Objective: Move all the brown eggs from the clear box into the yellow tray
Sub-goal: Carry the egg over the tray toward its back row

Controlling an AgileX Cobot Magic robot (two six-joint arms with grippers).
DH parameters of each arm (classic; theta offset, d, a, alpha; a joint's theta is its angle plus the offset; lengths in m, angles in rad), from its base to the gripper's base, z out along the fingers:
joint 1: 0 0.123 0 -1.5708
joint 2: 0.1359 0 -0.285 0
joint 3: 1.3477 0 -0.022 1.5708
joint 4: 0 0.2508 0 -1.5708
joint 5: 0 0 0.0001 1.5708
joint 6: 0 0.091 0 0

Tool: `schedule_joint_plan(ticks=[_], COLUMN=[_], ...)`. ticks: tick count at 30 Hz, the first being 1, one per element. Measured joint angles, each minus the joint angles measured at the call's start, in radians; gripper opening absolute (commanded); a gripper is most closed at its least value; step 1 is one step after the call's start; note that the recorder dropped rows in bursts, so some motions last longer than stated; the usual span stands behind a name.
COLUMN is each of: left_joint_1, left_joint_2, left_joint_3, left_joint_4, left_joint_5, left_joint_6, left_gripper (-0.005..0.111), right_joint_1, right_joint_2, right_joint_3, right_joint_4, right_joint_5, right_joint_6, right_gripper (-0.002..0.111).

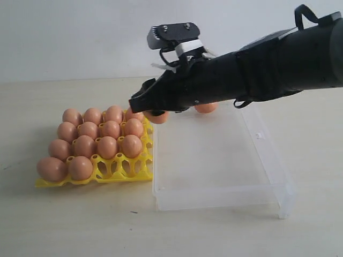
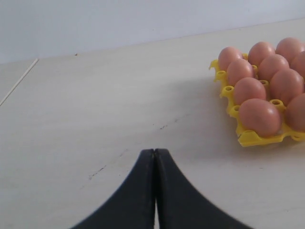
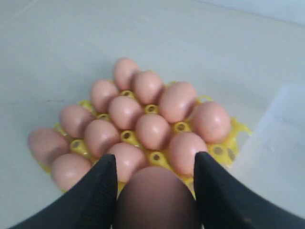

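We see the right end effector (image 3: pixel 155 161) holding one brown egg (image 3: pixel 155 200) between wide-set jaws over the far corner of the yellow tray (image 1: pixel 120 172), beside the clear box (image 1: pixel 225 195) (left end effector (image 2: pixel 154 152) closed, empty).

I look over a pale, matte wooden tabletop (image 1: pixel 64 225) with faint dark scuffs (image 2: pixel 97 172); behind it rises a plain whitish wall (image 1: pixel 80 37).

Robot-testing lab setting: pale wood-grain table (image 1: pixel 64 225) backed by a plain white wall (image 1: pixel 64 37), a black fabric-sleeved robot arm (image 1: pixel 268 69) with a wrist-mounted camera (image 1: pixel 171 33) above it.
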Motion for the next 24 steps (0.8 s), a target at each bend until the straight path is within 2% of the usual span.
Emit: schedule_joint_plan(ticks=[2, 5, 11, 13, 15, 21, 24], left_joint_1=[0.0, 0.0, 0.0, 0.0, 0.0, 0.0, 0.0], left_joint_2=[0.0, 0.0, 0.0, 0.0, 0.0, 0.0, 0.0], left_joint_3=[0.0, 0.0, 0.0, 0.0, 0.0, 0.0, 0.0], left_joint_4=[0.0, 0.0, 0.0, 0.0, 0.0, 0.0, 0.0], left_joint_5=[0.0, 0.0, 0.0, 0.0, 0.0, 0.0, 0.0], left_joint_6=[0.0, 0.0, 0.0, 0.0, 0.0, 0.0, 0.0], left_gripper=[0.0, 0.0, 0.0, 0.0, 0.0, 0.0, 0.0], right_joint_1=[0.034, 0.053, 0.053, 0.053, 0.053, 0.08, 0.112], right_joint_2=[-0.015, -0.022, -0.046, -0.06, -0.07, -0.075, -0.075], right_joint_3=[0.018, 0.025, 0.029, 0.029, 0.029, 0.041, 0.066], right_joint_4=[0.083, 0.125, 0.125, 0.044, -0.117, -1.043, -1.33], right_joint_5=[-0.001, 0.001, -0.01, -0.02, -0.043, -0.243, -0.327], right_joint_6=[-0.109, -0.166, -0.181, -0.13, 0.023, 0.949, 1.274], right_gripper=[0.0, 0.0, 0.0, 0.0, 0.0, 0.0, 0.0])
